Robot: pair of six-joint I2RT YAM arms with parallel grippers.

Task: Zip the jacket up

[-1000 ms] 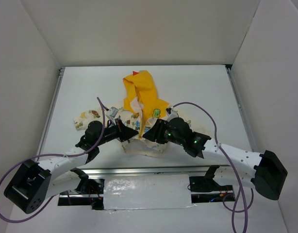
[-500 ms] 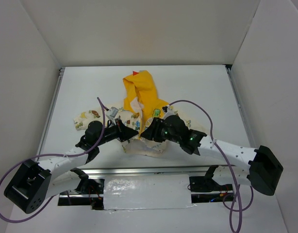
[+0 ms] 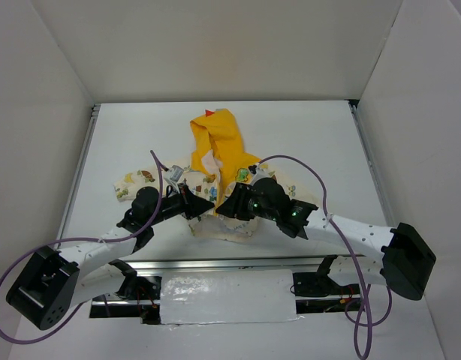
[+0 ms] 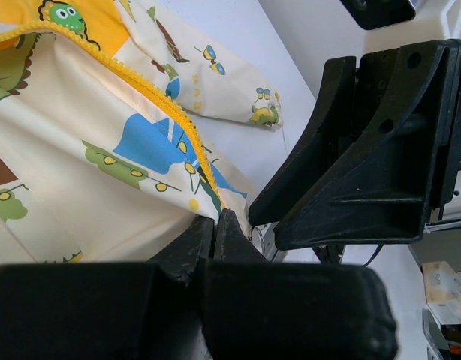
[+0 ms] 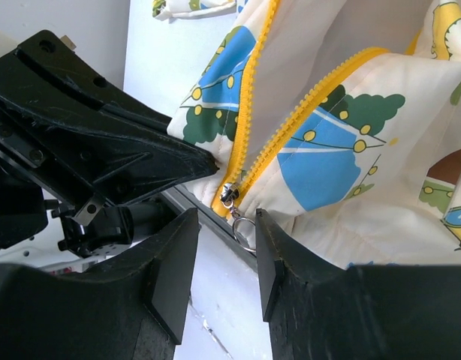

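The jacket [image 3: 215, 161] lay on the tabletop [image 3: 305, 135] just ahead of both grippers, with its hem nearest them. The left gripper [image 4: 215, 225] was clenched on the hem beside the zip's foot, anchoring thin, limp cloth that would likely bunch if let go. The right gripper [image 5: 227, 225] stood released, its jaws either side of the small pull ring [image 5: 244, 229] hanging under the slider [image 5: 229, 193]. That ring looked tiny and slippery, yet it seemed the right place to pinch.
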